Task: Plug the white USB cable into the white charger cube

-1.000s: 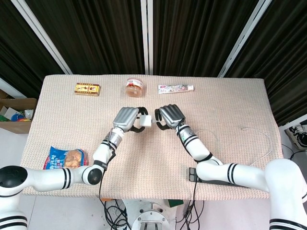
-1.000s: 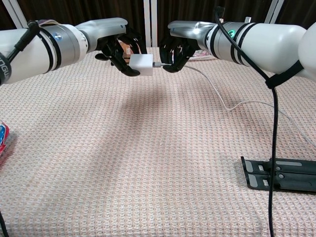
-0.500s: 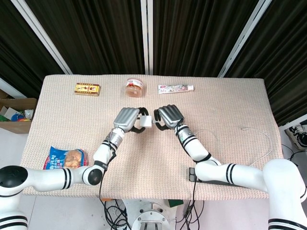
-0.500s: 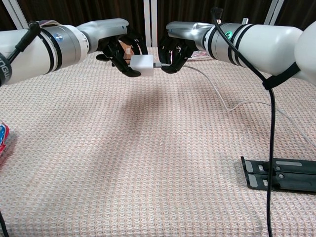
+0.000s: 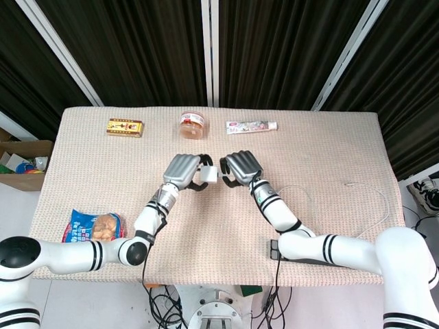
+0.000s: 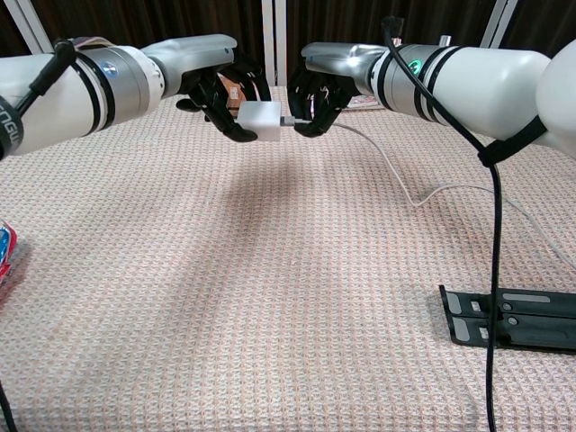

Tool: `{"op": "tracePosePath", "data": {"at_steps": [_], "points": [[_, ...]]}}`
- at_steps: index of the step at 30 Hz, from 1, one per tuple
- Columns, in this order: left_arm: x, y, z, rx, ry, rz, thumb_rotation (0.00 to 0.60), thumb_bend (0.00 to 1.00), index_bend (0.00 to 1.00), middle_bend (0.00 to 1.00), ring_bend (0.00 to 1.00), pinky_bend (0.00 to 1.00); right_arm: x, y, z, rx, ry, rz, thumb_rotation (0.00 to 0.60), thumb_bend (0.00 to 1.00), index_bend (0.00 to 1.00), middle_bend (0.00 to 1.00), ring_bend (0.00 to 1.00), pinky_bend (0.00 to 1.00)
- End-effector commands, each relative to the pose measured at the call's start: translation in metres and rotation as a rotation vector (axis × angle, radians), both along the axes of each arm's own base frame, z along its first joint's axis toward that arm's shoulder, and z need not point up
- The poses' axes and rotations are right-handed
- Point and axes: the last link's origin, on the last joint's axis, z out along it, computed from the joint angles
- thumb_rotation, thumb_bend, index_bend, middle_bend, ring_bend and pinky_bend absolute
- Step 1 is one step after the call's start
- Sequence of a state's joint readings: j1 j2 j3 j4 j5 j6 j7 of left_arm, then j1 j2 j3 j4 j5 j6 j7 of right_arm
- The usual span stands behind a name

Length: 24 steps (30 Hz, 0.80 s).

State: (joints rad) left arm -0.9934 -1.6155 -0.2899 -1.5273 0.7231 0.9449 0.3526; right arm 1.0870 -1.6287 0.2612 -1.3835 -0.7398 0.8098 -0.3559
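My left hand point(image 6: 219, 92) point(image 5: 182, 168) holds the white charger cube point(image 6: 257, 120) point(image 5: 208, 175) above the middle of the table. Just right of it, my right hand point(image 6: 317, 97) point(image 5: 242, 166) pinches the plug end of the white USB cable point(image 6: 396, 171). In the chest view the metal plug tip point(image 6: 286, 120) touches the cube's right face; how deep it sits I cannot tell. The cable trails right across the cloth point(image 5: 363, 199).
At the table's far edge lie a yellow box point(image 5: 125, 127), a jar point(image 5: 193, 124) and a tube point(image 5: 251, 126). A snack bag point(image 5: 95, 225) lies front left. A black bracket point(image 6: 508, 317) sits front right. A cardboard box point(image 5: 20, 163) stands off the left edge.
My right hand has crept left, the plug still touching the cube. The left hand holds the cube nearly still.
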Motion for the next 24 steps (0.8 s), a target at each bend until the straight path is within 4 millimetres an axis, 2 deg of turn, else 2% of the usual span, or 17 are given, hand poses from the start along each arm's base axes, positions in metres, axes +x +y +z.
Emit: {"op": "tracePosePath", "data": {"at_steps": [1,3,5,8,13,16,21,24], "points": [[-0.002,0.000,0.000,0.000,0.003,0.003,0.600,0.24,0.56,0.43,0.74,0.93,-0.004,0.001,0.005,-0.025,0.017,-0.005,0.600,0.31,0.45,0.46,0.33,0.36],[-0.004,0.000,-0.001,0.000,0.003,0.005,0.600,0.24,0.56,0.43,0.73,0.93,-0.008,0.003,0.009,-0.040,0.020,-0.018,0.600,0.24,0.33,0.39,0.28,0.34],[-0.006,0.000,-0.002,-0.001,0.005,0.007,0.600,0.24,0.56,0.43,0.73,0.93,-0.010,0.005,0.013,-0.061,0.021,-0.029,0.600,0.19,0.25,0.33,0.23,0.31],[-0.007,0.000,-0.004,-0.005,0.007,0.010,0.600,0.24,0.56,0.43,0.73,0.93,-0.012,0.009,0.017,-0.071,0.005,-0.051,0.600,0.17,0.16,0.26,0.18,0.26],[-0.013,0.003,-0.011,0.012,0.058,-0.003,0.600,0.24,0.56,0.43,0.70,0.93,-0.025,0.018,0.031,-0.079,-0.006,-0.071,0.600,0.16,0.04,0.18,0.11,0.24],[-0.017,0.004,-0.020,0.004,0.090,-0.005,0.600,0.24,0.51,0.42,0.65,0.93,-0.036,0.024,0.042,-0.103,-0.029,-0.089,0.600,0.16,0.00,0.14,0.08,0.22],[-0.019,0.006,-0.034,0.022,0.155,-0.040,0.600,0.24,0.43,0.39,0.52,0.88,-0.054,0.030,0.058,-0.139,-0.087,-0.121,0.600,0.17,0.00,0.13,0.07,0.21],[-0.020,0.007,-0.039,0.017,0.190,-0.061,0.600,0.23,0.32,0.32,0.40,0.78,-0.068,0.033,0.066,-0.153,-0.087,-0.140,0.600,0.17,0.00,0.13,0.07,0.21]]}}
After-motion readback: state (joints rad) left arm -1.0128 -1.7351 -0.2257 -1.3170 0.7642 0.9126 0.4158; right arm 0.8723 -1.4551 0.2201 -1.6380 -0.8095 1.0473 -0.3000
